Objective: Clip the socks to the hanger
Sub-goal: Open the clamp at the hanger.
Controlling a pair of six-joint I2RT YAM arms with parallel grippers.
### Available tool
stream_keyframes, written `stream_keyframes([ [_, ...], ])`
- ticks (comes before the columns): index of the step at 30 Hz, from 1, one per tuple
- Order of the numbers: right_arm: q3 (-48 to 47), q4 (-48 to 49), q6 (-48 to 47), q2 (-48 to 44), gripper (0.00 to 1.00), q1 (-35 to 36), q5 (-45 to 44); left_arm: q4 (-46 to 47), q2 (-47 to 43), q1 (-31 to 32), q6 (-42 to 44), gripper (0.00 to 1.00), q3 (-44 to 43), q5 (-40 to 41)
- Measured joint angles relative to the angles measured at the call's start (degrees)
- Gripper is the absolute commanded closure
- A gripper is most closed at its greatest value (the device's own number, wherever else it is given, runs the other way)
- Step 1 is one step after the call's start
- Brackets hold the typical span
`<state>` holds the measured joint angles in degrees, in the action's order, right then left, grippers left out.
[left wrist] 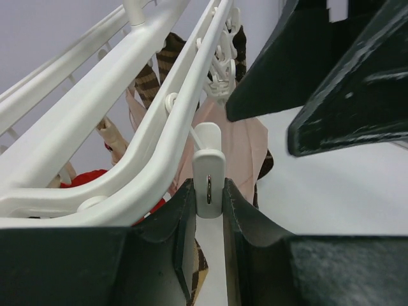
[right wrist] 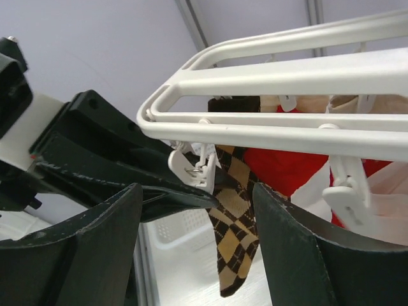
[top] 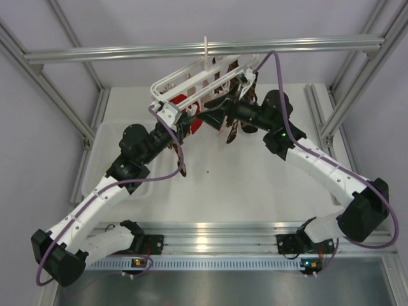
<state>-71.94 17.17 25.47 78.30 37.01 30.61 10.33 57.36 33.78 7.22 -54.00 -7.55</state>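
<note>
Both wrist views show the left pincer (left wrist: 208, 194) squeezing a white clip (left wrist: 208, 162).

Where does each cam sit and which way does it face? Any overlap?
Top external: above and behind the bases, looking down on table and hanger; both arms show.
Left wrist: on the left arm, looking up along the hanger; left gripper pinches a clip.
Right wrist: on the right arm, looking under the hanger at an argyle sock; right gripper open.
Shared: both wrist views show hanger and argyle sock.
</note>
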Motion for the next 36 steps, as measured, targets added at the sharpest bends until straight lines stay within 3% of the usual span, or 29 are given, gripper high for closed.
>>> stream_keyframes([
  [9, -1.81, 1.36, 4.61, 5.14, 0.27, 0.74, 0.46, 0.04, -0.37, 0.00, 0.31, 1.00, 0.00, -1.97],
  [22, -3.28, 3.21, 5.55, 6.64, 0.28, 1.11, -0.50, 0.02, 0.57, 0.00, 1.29, 1.00, -0.46, -2.69],
  [34, -3.30, 2.01, 2.91, 6.71, 0.35, 1.14, -1.16, -0.37, 3.06, 0.00, 1.73, 1.00, -1.68, -2.54],
  [36, -3.30, 1.68, 2.36, 6.73, 0.40, 1.14, -1.16, -0.55, 3.48, 0.00, 1.73, 1.00, -1.95, -2.56],
])
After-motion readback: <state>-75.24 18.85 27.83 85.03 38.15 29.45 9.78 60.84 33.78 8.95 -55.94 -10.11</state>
